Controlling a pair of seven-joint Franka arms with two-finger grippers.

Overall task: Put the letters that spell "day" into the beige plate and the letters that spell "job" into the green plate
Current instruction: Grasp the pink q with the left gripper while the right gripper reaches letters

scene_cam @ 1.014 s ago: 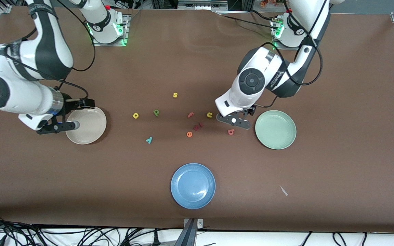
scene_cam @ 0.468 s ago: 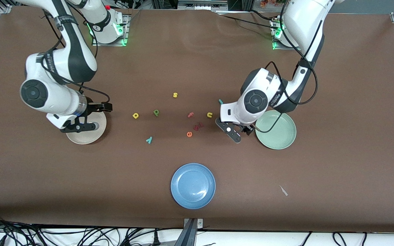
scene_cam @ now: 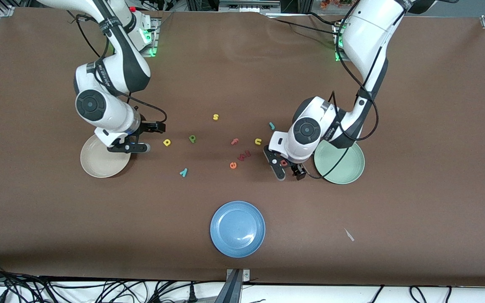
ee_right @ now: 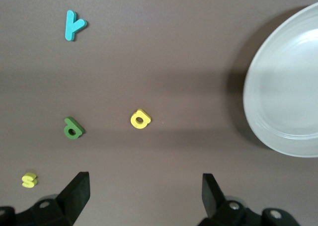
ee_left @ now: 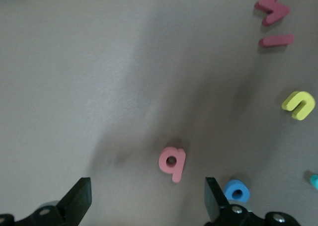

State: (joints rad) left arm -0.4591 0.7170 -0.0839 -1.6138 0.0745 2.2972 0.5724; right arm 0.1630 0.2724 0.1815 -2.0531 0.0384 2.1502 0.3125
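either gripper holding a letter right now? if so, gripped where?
Nothing is held. The left gripper is open over the salmon b, which lies flat on the table. The right gripper is open near the yellow d, beside the beige plate.

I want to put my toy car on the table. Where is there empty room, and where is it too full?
Bare brown table lies past the green plate at the left arm's end, and on both sides of the blue plate. It is crowded between the beige plate and the green plate, where the small letters lie and both open grippers, left and right, hang.
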